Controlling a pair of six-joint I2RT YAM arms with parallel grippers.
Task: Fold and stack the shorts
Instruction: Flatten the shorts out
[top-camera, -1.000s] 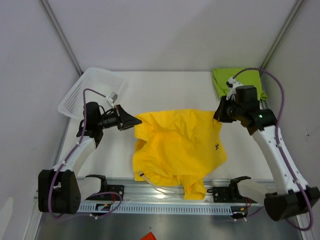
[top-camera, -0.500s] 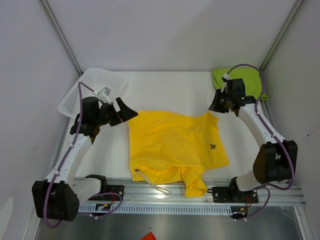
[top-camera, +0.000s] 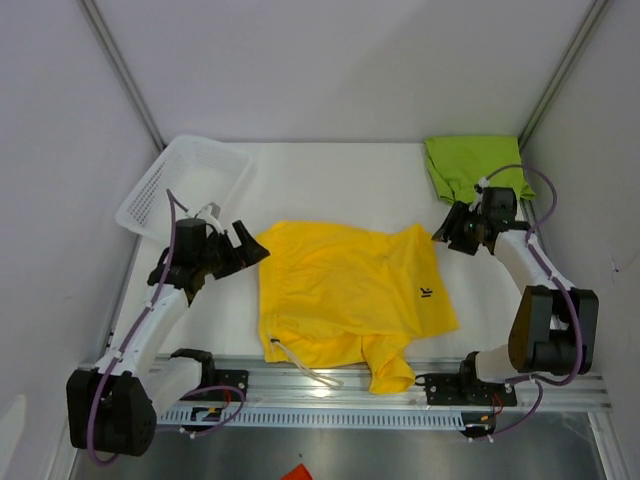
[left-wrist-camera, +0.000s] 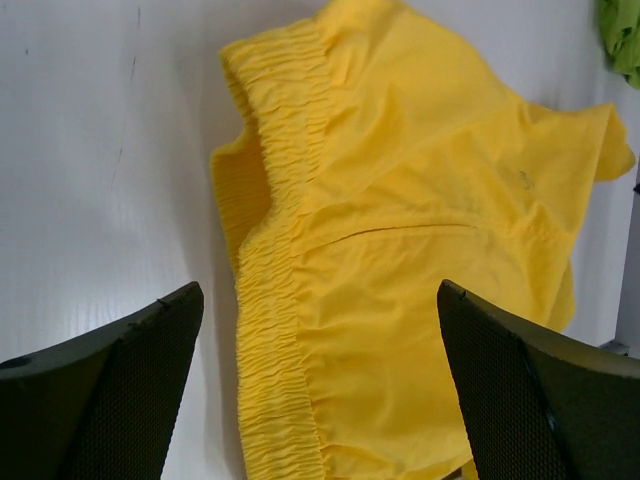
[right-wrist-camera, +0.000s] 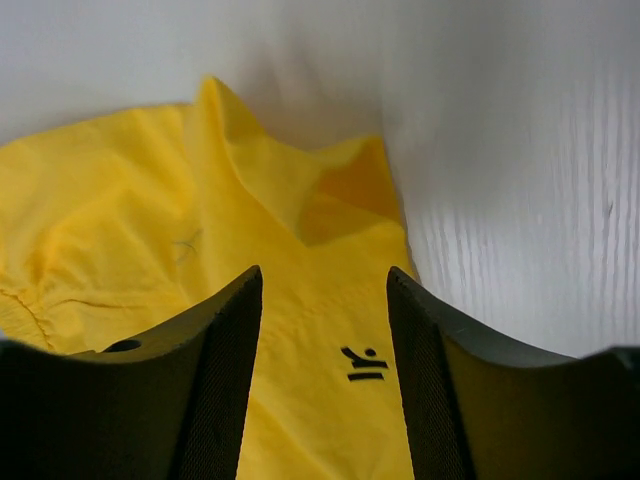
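Yellow shorts (top-camera: 350, 295) sit right between the two grippers, so start at the left gripper (top-camera: 252, 249). Its jaws are spread wide with nothing between them, and it hovers just off the shorts' far-left corner. From the left wrist, the left gripper (left-wrist-camera: 320, 290) looks at a slant down on the gathered elastic waistband (left-wrist-camera: 270, 300), with a dark finger on each side and neither one touching cloth.

Over to the right gripper (top-camera: 446, 234). It is parted too, gripping nothing, and hangs at the shorts' far-right corner. The right wrist view shows that corner peaking up just ahead of the right gripper (right-wrist-camera: 325, 275), and a small dark logo (right-wrist-camera: 362, 364) lies on the fabric between the fingers.

Moving outward, the yellow shorts lie spread across the white table (top-camera: 340, 180), a bit rumpled. A pale drawstring (top-camera: 300, 366) trails at their near edge. Beyond their far-right corner the lime green shorts (top-camera: 470, 165) lie folded and well apart from them. Past the far-left corner stands a white mesh basket (top-camera: 185, 180).
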